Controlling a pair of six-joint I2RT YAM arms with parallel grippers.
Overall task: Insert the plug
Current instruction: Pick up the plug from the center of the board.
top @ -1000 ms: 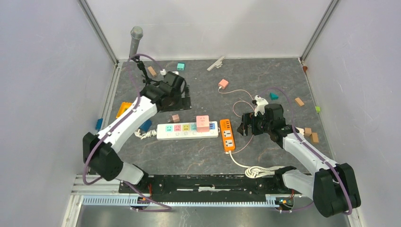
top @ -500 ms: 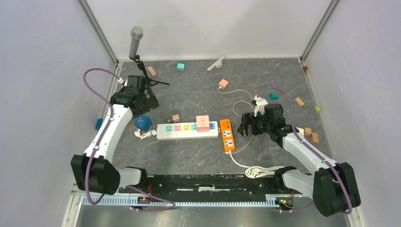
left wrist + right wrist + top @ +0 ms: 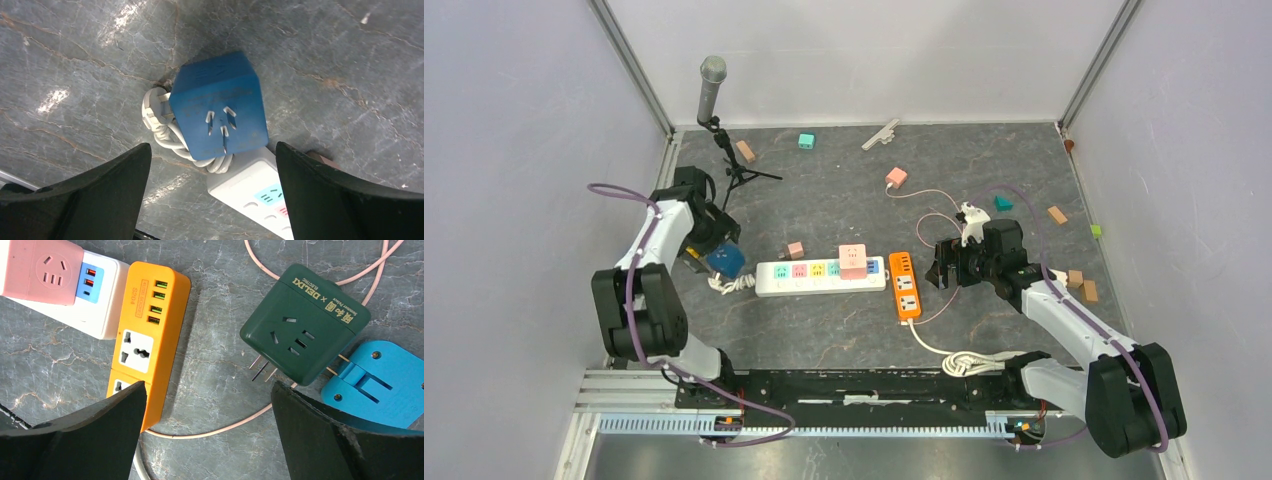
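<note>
A blue cube plug [image 3: 218, 112] lies prongs up on a coiled white cord, at the left end of the white power strip [image 3: 250, 187]. In the top view the plug [image 3: 725, 260] is beside the strip [image 3: 821, 277]. My left gripper [image 3: 212, 200] is open and empty, hovering over the plug, with its jaws apart on either side of it [image 3: 707, 238]. A pink adapter [image 3: 42, 267] sits plugged into the strip. My right gripper [image 3: 210, 430] is open and empty between the orange power strip [image 3: 147, 337] and a dark green adapter [image 3: 305, 322] lying on its side.
A microphone on a stand [image 3: 713, 90] is at the back left. Small blocks lie scattered: teal [image 3: 806, 141], brown [image 3: 795, 250], and tan ones at the right [image 3: 1083, 285]. A pink plug [image 3: 897, 178] with a thin cord and a blue flat piece [image 3: 375, 382] lie near the right arm.
My left arm has swung from the back middle to the far left and folded back; its gripper now hangs over the blue plug. The right arm has not moved.
</note>
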